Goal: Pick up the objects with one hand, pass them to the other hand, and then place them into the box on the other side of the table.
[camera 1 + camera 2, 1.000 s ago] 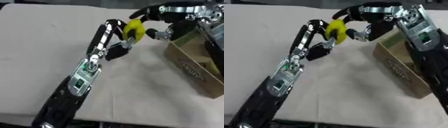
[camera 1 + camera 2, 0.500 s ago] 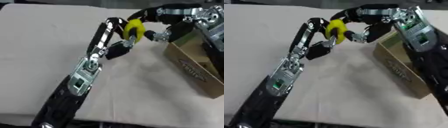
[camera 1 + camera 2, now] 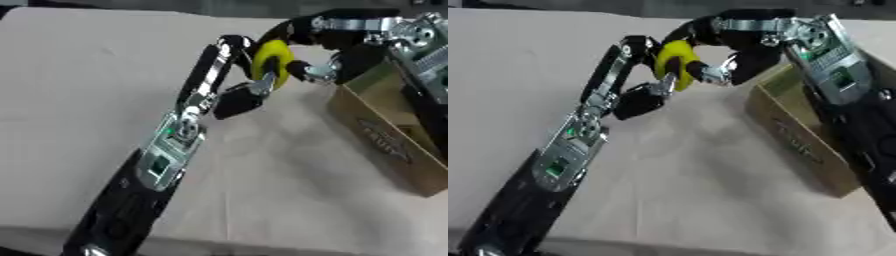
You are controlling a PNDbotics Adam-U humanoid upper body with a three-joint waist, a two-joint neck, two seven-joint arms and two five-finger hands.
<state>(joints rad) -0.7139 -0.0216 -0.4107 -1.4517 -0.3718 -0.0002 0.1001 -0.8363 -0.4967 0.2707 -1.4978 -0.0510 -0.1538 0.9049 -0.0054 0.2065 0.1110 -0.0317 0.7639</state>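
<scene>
Two robot arms, one yellow object, one cardboard box, one table. Meeting above the pale table (image 3: 79, 75) toward twelve o'clock: left hand (image 3: 234, 85) and right hand (image 3: 728, 55), both at the single yellow object (image 3: 269, 60). Rounded and bright yellow, held clear of the tabletop, just beside the box's near-left corner, at about eleven o'clock from it. Left arm, black with silver plates, stretching from seven o'clock up to the centre top; fingers of the left hand curled behind and beneath the yellow piece, one dark fingertip hanging lower to the right of the wrist. Right arm entering from two o'clock, forearm crossing above the box; right hand arched over the object, fingers bent round its upper and right side, one finger of the left hand lying across its yellow face. Left hand closed on the piece; whether the right is closed on it too, and which hand bears its weight, cannot be told. One brown cardboard box (image 3: 385, 135) at three o'clock on the table, open at the top, long side running from the centre toward five o'clock, dark printed lettering on the wall facing the camera, too blurred to read. Interior of the box partly hidden by the right forearm; contents cannot be made out. A crease line faint across the table covering at six o'clock.
</scene>
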